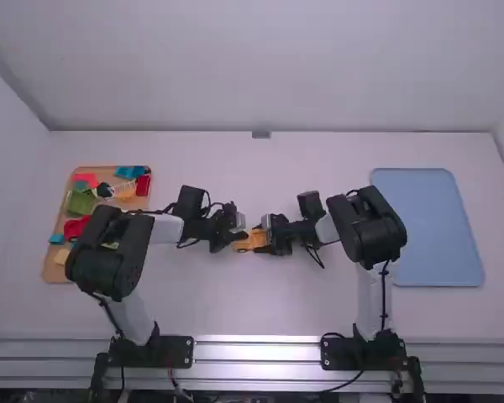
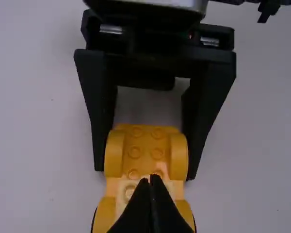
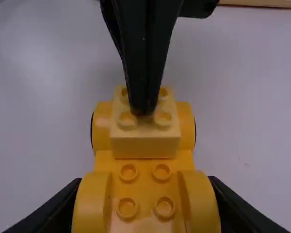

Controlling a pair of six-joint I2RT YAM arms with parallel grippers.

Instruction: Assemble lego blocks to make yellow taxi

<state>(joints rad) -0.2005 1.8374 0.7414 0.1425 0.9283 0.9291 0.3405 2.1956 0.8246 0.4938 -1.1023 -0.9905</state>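
Midway across the white table [image 1: 210, 306], our arms met at the yellow wheeled car base [image 3: 144, 167]. We judged that off-centre pressing might tip the pale yellow four-stud brick [image 3: 145, 143], or a slack grip let the base skid. Our right gripper [image 2: 145, 172] was clamped on the base; our left gripper [image 3: 143, 111], fingers together, rested on the brick's top.

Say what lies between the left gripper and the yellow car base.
A paler yellow studded block, atop the car base and under the left gripper, as the right wrist view shows.
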